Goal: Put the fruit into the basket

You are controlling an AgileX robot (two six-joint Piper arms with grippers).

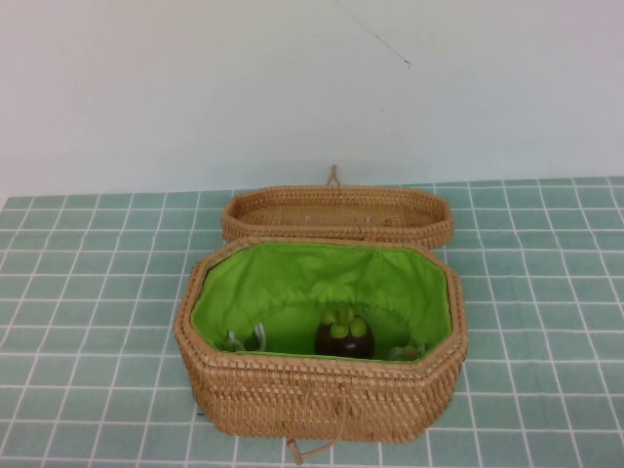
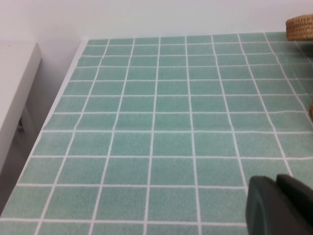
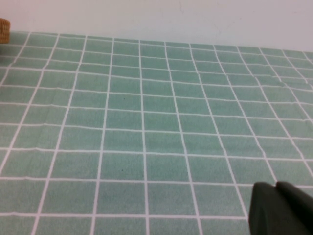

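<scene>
High view: your fruit (image 1: 343, 336) already sits inside the basket (image 1: 322, 390), lid open; task looks done. Left gripper (image 2: 279, 205) and right gripper (image 3: 281, 208) parked well clear of it.

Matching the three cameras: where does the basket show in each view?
High view: basket centre, lid open, fruit inside.
Left wrist view: only a wicker edge, upper right corner; left gripper raised.
Right wrist view: wicker sliver, upper left; right gripper raised.
Shared landmark: green tiled table.

A green-tiled table (image 1: 546, 292) meets a plain white wall (image 1: 195, 88), evenly lit.
</scene>
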